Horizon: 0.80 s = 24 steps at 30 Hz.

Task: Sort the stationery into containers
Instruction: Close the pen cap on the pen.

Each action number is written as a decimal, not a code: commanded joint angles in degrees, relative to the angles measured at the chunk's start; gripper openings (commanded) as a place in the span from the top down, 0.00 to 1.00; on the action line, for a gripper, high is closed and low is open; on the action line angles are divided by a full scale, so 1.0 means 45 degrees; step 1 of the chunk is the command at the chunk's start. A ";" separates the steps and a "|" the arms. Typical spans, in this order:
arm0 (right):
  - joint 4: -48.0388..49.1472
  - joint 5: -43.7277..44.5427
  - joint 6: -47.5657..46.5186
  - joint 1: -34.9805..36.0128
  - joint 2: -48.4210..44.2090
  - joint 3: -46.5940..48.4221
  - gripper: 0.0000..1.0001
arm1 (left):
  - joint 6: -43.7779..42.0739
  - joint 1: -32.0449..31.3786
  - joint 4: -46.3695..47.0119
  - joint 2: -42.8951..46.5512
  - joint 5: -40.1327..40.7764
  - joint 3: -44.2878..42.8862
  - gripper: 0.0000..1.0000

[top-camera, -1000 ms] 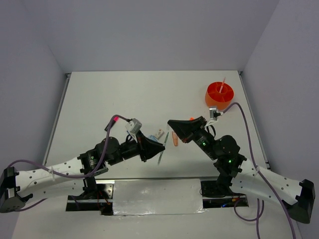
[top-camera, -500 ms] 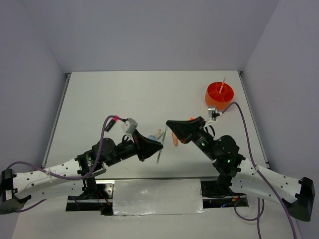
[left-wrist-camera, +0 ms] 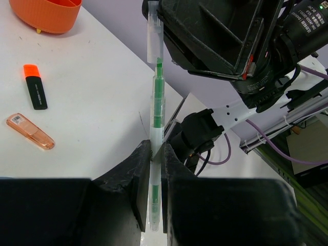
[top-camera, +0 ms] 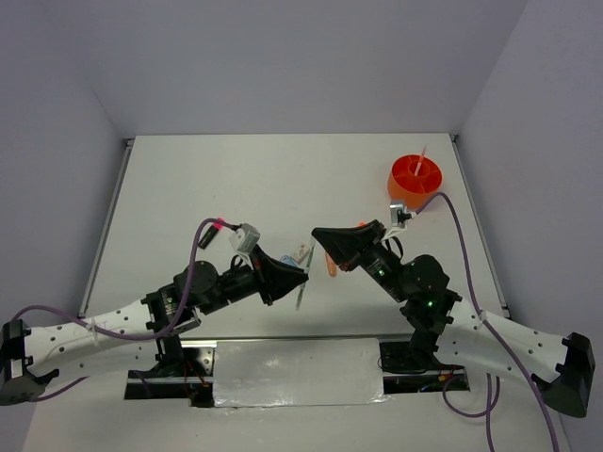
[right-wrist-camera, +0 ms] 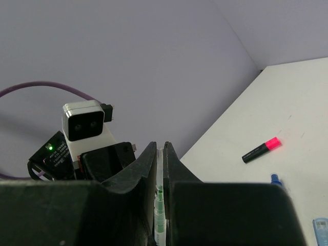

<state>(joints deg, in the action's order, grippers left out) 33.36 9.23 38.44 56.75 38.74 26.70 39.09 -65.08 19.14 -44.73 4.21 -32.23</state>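
Left pincer (left-wrist-camera: pixel 156 154) and right pincer (right-wrist-camera: pixel 160 151) clench one green pen (left-wrist-camera: pixel 157 102) near orange-capped highlighter (left-wrist-camera: pixel 36 88).

From my left gripper's (left-wrist-camera: pixel 156 149) camera, the clear green-cored pen (left-wrist-camera: pixel 158 82) runs off the top edge, so its far tip is lost. Far up-left of those fingers the orange tub (left-wrist-camera: pixel 48 15) is sliced by the same edge: only its outer wall and a bit of the red inside show. From my right gripper (right-wrist-camera: pixel 160 146), the pen is a sliver in the slit, and I cannot tell whether that gripper truly clamps it. Low to the right of it, the blue-capped tube (right-wrist-camera: pixel 277 179) shows its cap alone, and the blue clip (right-wrist-camera: pixel 321 225) is cropped by the corner. From above, the whitish block (top-camera: pixel 301 252) shows mostly in the open beyond my left gripper.
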 commanded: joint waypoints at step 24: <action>0.0886 -0.0080 0.0638 0.0142 -0.0347 -0.0444 1.00 | -0.0698 -0.0050 0.1431 0.0369 0.0471 -0.0104 1.00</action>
<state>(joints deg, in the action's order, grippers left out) 34.35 8.54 41.08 56.82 37.98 25.69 37.52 -65.08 19.75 -43.72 5.74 -31.59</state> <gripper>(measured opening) 0.120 0.225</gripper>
